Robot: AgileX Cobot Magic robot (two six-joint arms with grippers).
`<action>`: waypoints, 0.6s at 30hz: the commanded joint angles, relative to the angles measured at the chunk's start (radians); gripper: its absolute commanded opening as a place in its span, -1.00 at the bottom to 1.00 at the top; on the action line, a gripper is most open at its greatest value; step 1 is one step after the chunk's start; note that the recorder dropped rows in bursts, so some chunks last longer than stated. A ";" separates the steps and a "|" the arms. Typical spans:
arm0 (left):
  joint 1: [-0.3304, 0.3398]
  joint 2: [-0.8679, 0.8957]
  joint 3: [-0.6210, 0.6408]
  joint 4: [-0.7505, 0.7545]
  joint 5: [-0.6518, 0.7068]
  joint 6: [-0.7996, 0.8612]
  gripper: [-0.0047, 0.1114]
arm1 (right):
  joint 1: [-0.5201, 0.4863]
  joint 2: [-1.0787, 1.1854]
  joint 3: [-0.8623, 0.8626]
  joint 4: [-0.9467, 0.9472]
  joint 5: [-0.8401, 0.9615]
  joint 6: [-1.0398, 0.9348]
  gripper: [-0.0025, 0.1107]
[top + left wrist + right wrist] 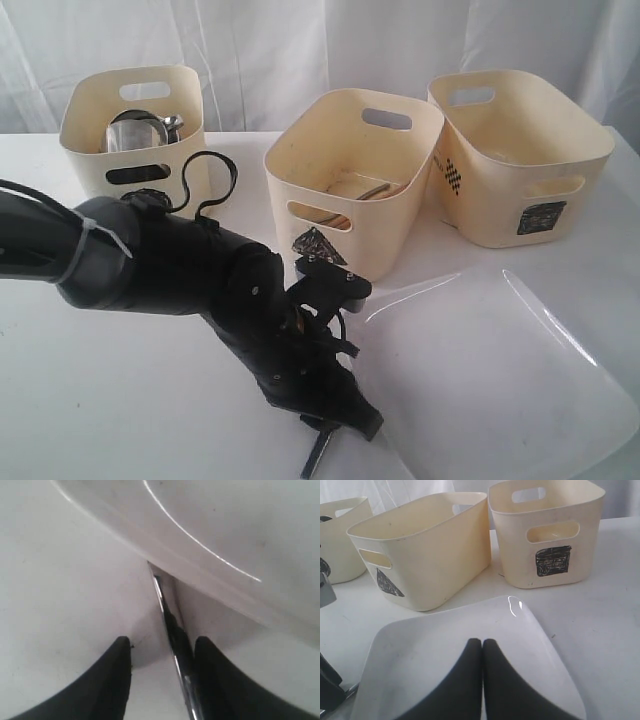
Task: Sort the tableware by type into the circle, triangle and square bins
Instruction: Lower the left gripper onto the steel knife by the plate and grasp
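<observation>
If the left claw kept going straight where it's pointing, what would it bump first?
Likely the thin steel utensil between the left claw's open fingers, then the large white square plate beyond; depth is unclear.

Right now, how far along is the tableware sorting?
Done: a steel cup sits in the circle bin, cutlery in the triangle bin. In hand: the left gripper, jaws open, straddles a steel utensil at the white plate's edge. Left: that utensil and the plate, both on the table.
</observation>
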State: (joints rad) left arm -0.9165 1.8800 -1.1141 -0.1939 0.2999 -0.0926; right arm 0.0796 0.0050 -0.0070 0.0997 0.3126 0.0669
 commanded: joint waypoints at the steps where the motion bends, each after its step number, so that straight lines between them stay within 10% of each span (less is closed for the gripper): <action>1: -0.005 0.018 0.008 -0.014 0.034 -0.005 -0.12 | 0.002 -0.005 0.007 0.002 -0.014 -0.004 -0.96; 18: -0.047 0.018 0.008 0.132 0.187 -0.107 -0.14 | 0.002 -0.005 0.007 0.002 -0.014 -0.004 -0.96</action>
State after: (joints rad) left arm -0.9542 1.8800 -1.1228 -0.1117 0.3701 -0.1473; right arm 0.0796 0.0050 -0.0070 0.0997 0.3126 0.0669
